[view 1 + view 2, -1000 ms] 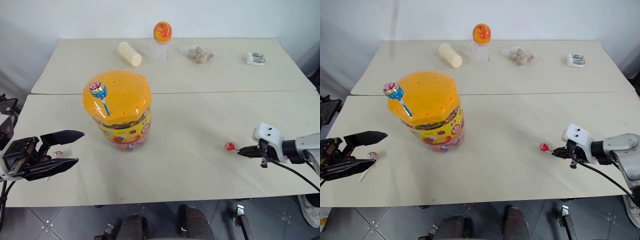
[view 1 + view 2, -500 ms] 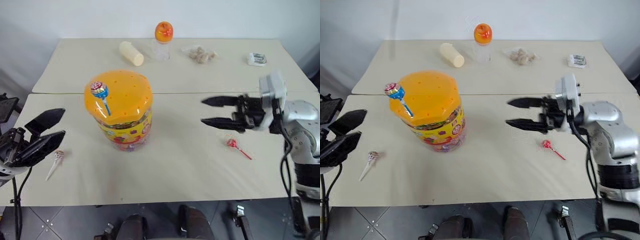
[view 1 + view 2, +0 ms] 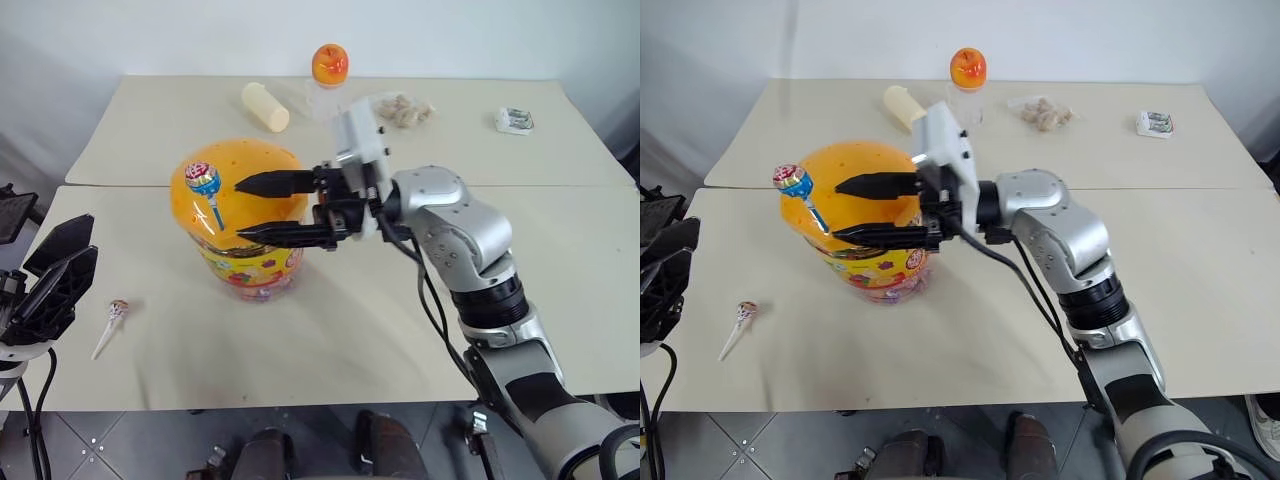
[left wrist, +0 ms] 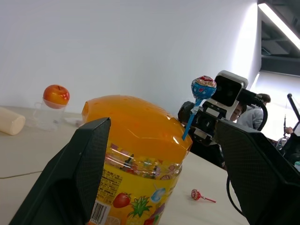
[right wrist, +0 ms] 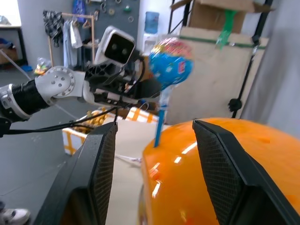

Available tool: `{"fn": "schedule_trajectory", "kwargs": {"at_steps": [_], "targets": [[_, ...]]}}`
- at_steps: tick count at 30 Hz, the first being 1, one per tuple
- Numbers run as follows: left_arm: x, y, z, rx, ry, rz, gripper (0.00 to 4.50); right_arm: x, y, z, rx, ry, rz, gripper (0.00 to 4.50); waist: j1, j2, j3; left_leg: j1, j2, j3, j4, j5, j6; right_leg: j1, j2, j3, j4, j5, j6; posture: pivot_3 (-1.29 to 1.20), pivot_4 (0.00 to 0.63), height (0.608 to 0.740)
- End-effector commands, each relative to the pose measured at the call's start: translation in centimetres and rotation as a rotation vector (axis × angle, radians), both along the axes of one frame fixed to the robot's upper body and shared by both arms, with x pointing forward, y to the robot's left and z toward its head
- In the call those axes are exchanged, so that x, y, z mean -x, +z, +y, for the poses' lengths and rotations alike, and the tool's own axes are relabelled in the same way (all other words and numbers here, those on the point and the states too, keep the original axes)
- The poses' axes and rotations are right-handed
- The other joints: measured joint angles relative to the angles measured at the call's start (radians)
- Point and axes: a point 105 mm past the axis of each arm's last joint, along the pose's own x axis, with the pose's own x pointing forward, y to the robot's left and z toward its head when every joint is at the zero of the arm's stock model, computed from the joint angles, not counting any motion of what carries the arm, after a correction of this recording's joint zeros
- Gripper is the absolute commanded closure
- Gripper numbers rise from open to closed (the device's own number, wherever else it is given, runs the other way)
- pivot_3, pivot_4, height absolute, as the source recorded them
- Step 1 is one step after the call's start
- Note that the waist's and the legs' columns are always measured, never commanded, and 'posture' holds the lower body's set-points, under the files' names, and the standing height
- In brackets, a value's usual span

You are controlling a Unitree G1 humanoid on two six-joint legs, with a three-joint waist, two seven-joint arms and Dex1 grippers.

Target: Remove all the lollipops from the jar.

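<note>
Right wrist view: blue lollipop point(image 5: 169, 63) stands upright in jar point(image 3: 240, 215) lid, stick vertical, straight ahead of right gripper point(image 3: 255, 208), nearer arm, fingers spread, empty. Left gripper point(image 3: 55, 275) spread, beside jar.

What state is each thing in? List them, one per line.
Jar: upright, lid on.
Blue lollipop: standing in the lid.
Pink lollipop: lying on the table.
Red lollipop: lying on the table.
Right gripper: fingers open, over the lid.
Left gripper: fingers open, empty.
</note>
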Motion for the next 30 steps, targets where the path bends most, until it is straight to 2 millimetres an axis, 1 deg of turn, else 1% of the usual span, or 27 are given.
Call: {"fn": "schedule_trajectory", "kwargs": {"at_steps": [1, 2, 3, 4, 7, 8, 10, 13, 16, 17, 19, 20, 21, 22, 23, 24, 25, 26, 28, 30], "targets": [[0.4, 0.7, -0.6, 0.011, -0.031, -0.068, 0.70, 0.0, 0.8, 1.4, -0.014, -0.029, 0.012, 1.83, -0.002, 0.000, 0.000, 0.000, 0.000, 0.000, 0.000, 0.000, 0.000, 0.000, 0.000, 0.000, 0.001, 0.000, 0.000, 0.00, 0.150, 0.740], [0.4, 0.9, -0.7, 0.016, -0.031, -0.080, 0.70, 0.0, 0.7, 1.5, -0.010, -0.029, 0.009, 2.11, -0.003, 0.000, 0.000, 0.001, 0.000, 0.000, 0.000, 0.000, 0.000, 0.000, 0.000, 0.000, 0.002, -0.001, -0.001, 0.00, 0.150, 0.740], [0.3, 1.0, -0.8, 0.020, -0.036, -0.087, 0.70, 0.0, 0.6, 1.6, -0.003, -0.027, 0.001, 2.23, -0.003, 0.000, 0.000, 0.001, 0.000, 0.000, 0.000, 0.000, 0.000, 0.000, 0.000, 0.000, 0.002, -0.001, -0.001, 0.00, 0.150, 0.740], [0.2, 1.0, -0.8, 0.023, -0.039, -0.091, 0.70, 0.1, 0.5, 1.7, 0.002, -0.026, -0.005, 2.46, -0.004, -0.001, 0.000, 0.001, 0.000, 0.000, 0.000, 0.000, 0.000, 0.000, 0.000, 0.000, 0.002, -0.001, -0.001, 0.00, 0.150, 0.740], [0.0, 1.0, -1.0, 0.019, -0.046, -0.089, 0.70, -0.1, 0.7, 1.8, -0.002, -0.032, -0.005, 3.46, -0.004, -0.001, -0.001, 0.001, 0.000, 0.001, 0.000, 0.000, 0.000, 0.000, 0.000, 0.000, 0.002, -0.001, -0.001, 0.00, 0.150, 0.740], [0.0, 1.0, -1.0, 0.018, -0.049, -0.089, 0.70, -0.1, 0.7, 1.8, -0.001, -0.033, -0.005, 3.85, -0.005, -0.001, -0.001, 0.001, 0.000, 0.001, 0.000, 0.000, 0.000, 0.000, 0.000, 0.000, 0.002, -0.001, -0.001, 0.00, 0.150, 0.740], [-0.1, 1.1, -1.0, 0.021, -0.052, -0.094, 0.70, -0.2, 0.8, 1.7, -0.009, -0.032, -0.007, 4.47, -0.008, -0.001, -0.001, 0.001, 0.001, 0.001, 0.000, 0.000, 0.000, 0.000, 0.000, 0.000, 0.002, -0.001, -0.002, 0.00, 0.150, 0.740], [-0.3, 1.2, -1.2, 0.019, -0.064, -0.099, 0.70, -0.4, 1.4, 1.5, -0.045, -0.038, -0.006, 4.47, -0.012, -0.001, -0.001, 0.002, 0.001, 0.001, 0.000, 0.000, -0.001, 0.000, 0.001, 0.000, 0.003, -0.001, -0.002, 0.00, 0.150, 0.740], [-0.5, 1.5, -1.6, 0.016, -0.084, -0.106, 0.70, -0.1, 3.5, 0.8, -0.189, 0.007, 0.045, 4.47, -0.017, -0.001, 0.000, 0.001, 0.001, 0.001, 0.000, 0.000, -0.001, 0.000, 0.001, 0.000, 0.003, -0.001, -0.002, 0.00, 0.150, 0.740], [-0.5, 1.5, -1.7, 0.016, -0.088, -0.107, 0.70, -0.1, 3.8, 0.7, -0.219, 0.017, 0.055, 4.47, -0.017, -0.001, 0.000, 0.001, 0.001, 0.000, 0.000, 0.000, -0.001, 0.000, 0.001, 0.000, 0.003, -0.001, -0.002, 0.00, 0.150, 0.740], [-0.6, 1.8, -2.0, 0.010, -0.103, -0.115, 0.70, 0.3, 5.2, -0.6, -0.290, 0.070, 0.077, 4.47, -0.017, -0.001, -0.001, 0.001, 0.001, 0.000, 0.000, 0.000, -0.001, 0.000, 0.001, 0.000, 0.003, -0.001, -0.002, 0.00, 0.150, 0.740], [-0.6, 2.0, -2.1, 0.008, -0.112, -0.121, 0.70, 0.4, 6.0, -1.5, -0.336, 0.097, 0.085, 4.47, -0.016, -0.001, -0.001, 0.001, 0.001, 0.000, 0.000, 0.000, -0.001, 0.000, 0.001, 0.000, 0.003, -0.001, -0.002, 0.00, 0.150, 0.740], [-0.7, 2.1, -2.2, 0.000, -0.120, -0.125, 0.70, 0.0, 7.1, -2.8, -0.399, 0.095, 0.116, 4.47, -0.016, -0.001, 0.000, 0.001, 0.000, 0.000, 0.000, 0.000, -0.001, 0.000, 0.000, 0.000, 0.003, -0.001, -0.002, 0.00, 0.150, 0.740], [-0.7, 2.2, -2.3, -0.005, -0.124, -0.127, 0.70, -0.3, 7.7, -3.7, -0.438, 0.089, 0.137, 4.47, -0.015, -0.001, 0.000, 0.001, 0.000, 0.000, 0.000, 0.000, -0.001, 0.000, 0.000, 0.000, 0.003, -0.001, -0.002, 0.00, 0.150, 0.740], [-0.6, 2.2, -2.6, -0.039, -0.150, -0.127, 0.70, -0.8, 8.2, -5.3, -0.441, 0.056, 0.128, 4.47, -0.015, -0.001, 0.000, 0.001, 0.000, 0.000, 0.000, 0.000, -0.001, 0.000, 0.000, 0.000, 0.003, -0.001, -0.002, 0.00, 0.150, 0.740], [-0.4, 2.0, -3.2, -0.100, -0.194, -0.115, 0.70, -1.5, 8.3, -7.1, -0.405, 0.004, 0.102, 4.47, -0.014, -0.001, 0.000, 0.001, 0.000, 0.000, 0.000, 0.000, -0.001, 0.000, 0.000, 0.000, 0.003, -0.001, -0.002, 0.00, 0.150, 0.740], [-0.1, 1.6, -3.9, -0.176, -0.241, -0.096, 0.70, -2.2, 7.8, -9.1, -0.334, -0.070, 0.083, 4.47, -0.009, -0.001, 0.000, 0.001, 0.000, -0.001, 0.000, 0.000, -0.001, 0.000, 0.001, 0.000, 0.003, -0.001, -0.002, 0.00, 0.150, 0.740], [0.1, 1.3, -4.3, -0.227, -0.274, -0.082, 0.70, -2.5, 7.4, -10.4, -0.284, -0.120, 0.076, 4.47, -0.001, -0.001, 0.000, 0.001, 0.000, -0.001, 0.000, 0.000, -0.001, 0.000, 0.001, 0.000, 0.003, -0.001, -0.002, 0.00, 0.150, 0.740], [0.4, 0.8, -4.9, -0.267, -0.332, -0.050, 0.70, -3.3, 5.5, -13.8, -0.127, -0.250, 0.068, 4.47, 0.008, -0.001, 0.000, 0.000, 0.000, 0.000, -0.001, -0.001, 0.000, 0.000, 0.000, 0.000, 0.001, -0.001, -0.002, 0.00, 0.150, 0.740], [0.7, 0.2, -5.5, -0.317, -0.388, -0.024, 0.70, -3.6, 3.4, -17.3, 0.034, -0.365, 0.065, 4.47, 0.008, -0.001, 0.000, 0.000, -0.001, 0.001, -0.003, -0.002, 0.001, 0.000, 0.000, 0.000, -0.003, -0.001, -0.002, 0.00, 0.150, 0.740]]}}
